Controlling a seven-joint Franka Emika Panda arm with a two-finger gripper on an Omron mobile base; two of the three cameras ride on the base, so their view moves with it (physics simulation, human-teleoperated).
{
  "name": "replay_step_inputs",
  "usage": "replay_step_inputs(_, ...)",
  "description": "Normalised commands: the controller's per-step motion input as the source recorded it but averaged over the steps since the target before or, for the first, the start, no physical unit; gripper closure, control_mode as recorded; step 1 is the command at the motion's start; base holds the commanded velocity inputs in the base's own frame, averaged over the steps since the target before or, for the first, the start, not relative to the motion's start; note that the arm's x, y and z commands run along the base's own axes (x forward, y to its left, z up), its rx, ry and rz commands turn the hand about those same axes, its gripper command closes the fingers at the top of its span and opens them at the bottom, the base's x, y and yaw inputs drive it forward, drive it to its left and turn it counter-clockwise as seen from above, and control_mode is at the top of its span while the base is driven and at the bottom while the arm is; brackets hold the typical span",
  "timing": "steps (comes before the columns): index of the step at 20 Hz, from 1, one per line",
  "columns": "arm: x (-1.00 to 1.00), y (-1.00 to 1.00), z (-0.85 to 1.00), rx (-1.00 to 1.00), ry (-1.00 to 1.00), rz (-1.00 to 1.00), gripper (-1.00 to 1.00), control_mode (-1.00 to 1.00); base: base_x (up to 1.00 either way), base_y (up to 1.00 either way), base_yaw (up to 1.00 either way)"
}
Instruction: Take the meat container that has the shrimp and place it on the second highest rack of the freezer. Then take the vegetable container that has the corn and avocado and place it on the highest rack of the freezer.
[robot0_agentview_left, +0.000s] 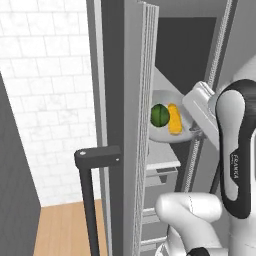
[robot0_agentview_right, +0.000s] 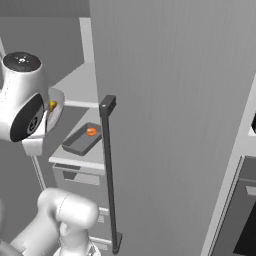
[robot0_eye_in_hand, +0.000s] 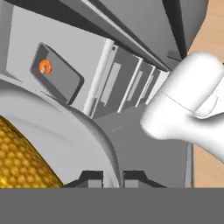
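Note:
My gripper (robot0_eye_in_hand: 113, 178) is shut on the thick rim of the vegetable container (robot0_agentview_left: 162, 131), a light grey bowl held in the air inside the open freezer (robot0_agentview_right: 175, 125). In the bowl lie the dark green avocado (robot0_agentview_left: 160, 115) and the yellow corn (robot0_agentview_left: 174, 119). The hand view shows the corn (robot0_eye_in_hand: 22, 162) close up inside the bowl's rim (robot0_eye_in_hand: 89, 131). The dark meat tray (robot0_agentview_right: 82, 138) with the shrimp (robot0_agentview_right: 91, 131) rests on the second highest rack (robot0_agentview_right: 75, 159). The highest rack (robot0_agentview_right: 80, 85) lies behind the bowl, at about its height.
The open freezer door (robot0_agentview_left: 125, 125) with its dark bar handle (robot0_agentview_left: 92, 200) stands left of the bowl. The other door's handle (robot0_agentview_right: 109, 175) rises to the right. Grey drawers (robot0_agentview_right: 80, 180) sit under the lower shelf. My own arm (robot0_agentview_left: 235, 150) crowds the opening.

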Motion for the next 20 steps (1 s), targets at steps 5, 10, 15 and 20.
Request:
replay_step_inputs(5,1.0,0.19,0.0,0.0,0.04,-0.32,1.0,-1.0,0.0,0.0,0.0)
replay_step_inputs(10,1.0,0.0,0.0,0.0,0.06,-0.26,1.0,-1.0,0.0,0.0,0.0)
replay_step_inputs(15,1.0,0.03,0.0,0.0,0.04,-0.17,1.0,-1.0,0.0,0.0,0.0)
replay_step_inputs(20,1.0,0.0,-0.13,0.0,0.0,-0.07,1.0,-1.0,0.0,0.0,0.0)
